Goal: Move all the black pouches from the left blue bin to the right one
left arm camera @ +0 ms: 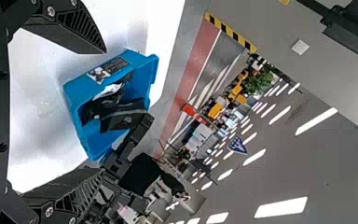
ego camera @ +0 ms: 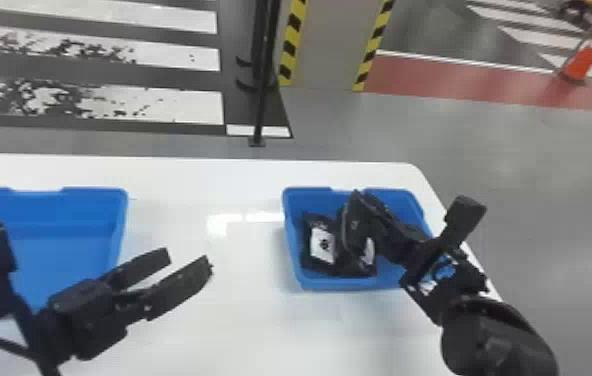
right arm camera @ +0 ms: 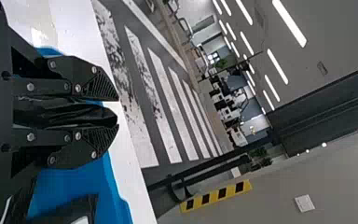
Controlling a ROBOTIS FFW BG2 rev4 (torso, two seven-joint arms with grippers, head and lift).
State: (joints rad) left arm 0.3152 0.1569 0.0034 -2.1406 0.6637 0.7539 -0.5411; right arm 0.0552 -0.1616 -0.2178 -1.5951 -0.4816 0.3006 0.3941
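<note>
My left gripper (ego camera: 188, 259) stands open over the white table, just right of the left blue bin (ego camera: 67, 230), whose blue floor shows; in the left wrist view the gripper (left arm camera: 104, 112) has nothing between its fingers. Inside the right blue bin (ego camera: 300, 282) lie black pouches (ego camera: 311, 262) with white labels. Over that bin, my right gripper (ego camera: 371, 207) is shut on a black pouch (ego camera: 353, 227). In the right wrist view, the pouch (right arm camera: 70, 115) is pinched between the fingers of the right gripper (right arm camera: 118, 113). How many pouches lie beneath it I cannot tell.
Both bins rest on a white table (ego camera: 220, 310), with a stretch of tabletop between them. Its rounded far right corner lies just beyond the right bin. Past the table are a dark pole (ego camera: 260, 90) and, farther off, an orange cone (ego camera: 590, 52) on the floor.
</note>
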